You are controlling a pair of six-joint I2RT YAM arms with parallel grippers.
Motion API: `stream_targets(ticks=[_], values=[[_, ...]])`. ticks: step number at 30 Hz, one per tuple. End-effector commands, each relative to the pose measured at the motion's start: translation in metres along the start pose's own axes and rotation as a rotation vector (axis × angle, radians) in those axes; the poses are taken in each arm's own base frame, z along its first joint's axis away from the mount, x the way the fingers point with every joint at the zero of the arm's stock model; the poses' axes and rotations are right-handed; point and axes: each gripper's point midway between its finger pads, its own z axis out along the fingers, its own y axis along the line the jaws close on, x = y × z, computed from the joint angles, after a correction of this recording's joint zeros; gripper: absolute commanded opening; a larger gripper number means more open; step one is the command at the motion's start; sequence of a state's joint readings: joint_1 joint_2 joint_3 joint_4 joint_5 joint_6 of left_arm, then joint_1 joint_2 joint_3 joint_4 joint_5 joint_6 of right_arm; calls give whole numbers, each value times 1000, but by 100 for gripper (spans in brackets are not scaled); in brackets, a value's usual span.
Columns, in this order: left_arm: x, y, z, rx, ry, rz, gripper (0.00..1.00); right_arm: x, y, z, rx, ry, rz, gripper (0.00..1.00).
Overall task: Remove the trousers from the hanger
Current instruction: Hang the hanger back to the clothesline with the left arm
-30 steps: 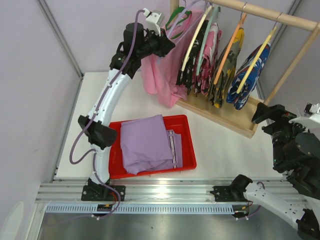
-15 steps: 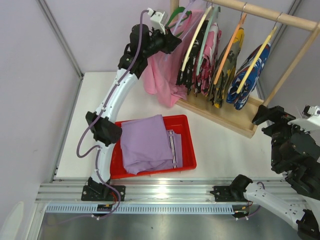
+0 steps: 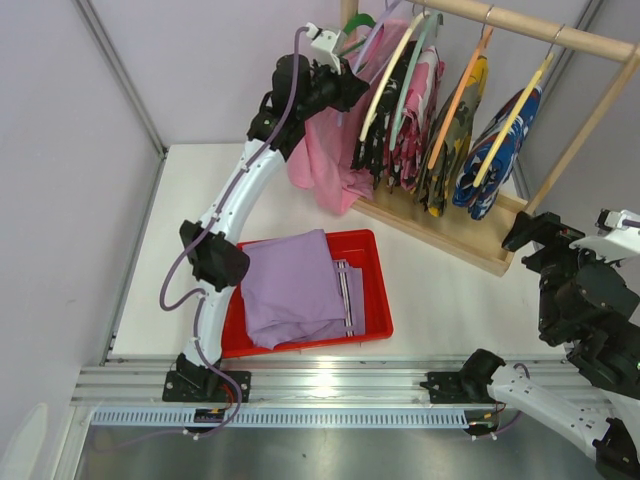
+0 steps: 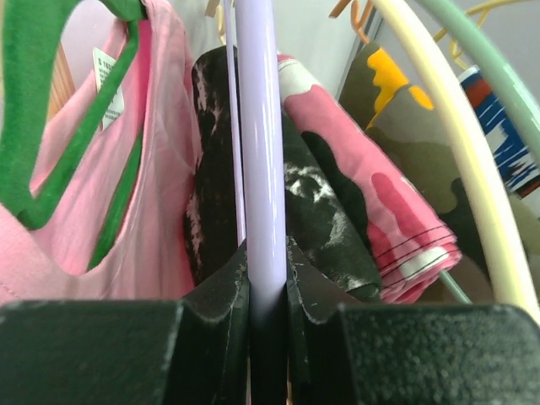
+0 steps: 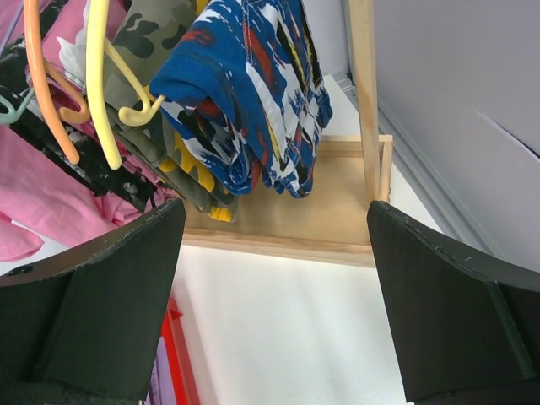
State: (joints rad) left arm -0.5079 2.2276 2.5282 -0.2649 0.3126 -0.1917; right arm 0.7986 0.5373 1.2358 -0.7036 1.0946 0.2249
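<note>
The lavender trousers lie folded in the red tray. The black speckled trousers hang folded over a cream hanger on the rack. High at the rack's left end, my left gripper is shut on the bar of a bare lavender hanger, just in front of the black trousers. My right gripper stands open at the right over bare table, holding nothing.
A pink shirt on a green hanger hangs left of the held hanger. Pink camouflage, olive camouflage and blue patterned garments hang further right. The wooden rack base lies ahead of the right gripper.
My left arm has pushed further right toward the rack, still gripping the lavender hanger. The right gripper has barely shifted.
</note>
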Motion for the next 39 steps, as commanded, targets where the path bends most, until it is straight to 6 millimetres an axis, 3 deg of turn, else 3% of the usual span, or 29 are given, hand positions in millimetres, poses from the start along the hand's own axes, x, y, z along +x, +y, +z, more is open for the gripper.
stream_targets(ticks=[1, 7, 14, 24, 33, 36, 39], values=[[-22, -1, -11, -40, -31, 82, 0, -3, -2, 1, 17, -15, -4, 95], [-12, 13, -24, -129, 30, 120, 0, -2, 0, 1, 11, -12, 2, 95], [-5, 5, -42, -103, 91, 137, 0, 2, 4, 1, -2, 3, 18, 95], [-40, -7, -63, -62, 70, 124, 1, 2, 1, -4, -22, 7, 87, 94], [-86, -18, -54, -28, -107, 104, 1, -1, -3, -6, -17, 11, 108, 94], [-84, -15, -45, -25, -125, 90, 1, -4, -7, -8, -10, 3, 118, 94], [-69, -11, -35, -18, -104, 72, 1, -4, -11, -9, -3, 1, 130, 94]])
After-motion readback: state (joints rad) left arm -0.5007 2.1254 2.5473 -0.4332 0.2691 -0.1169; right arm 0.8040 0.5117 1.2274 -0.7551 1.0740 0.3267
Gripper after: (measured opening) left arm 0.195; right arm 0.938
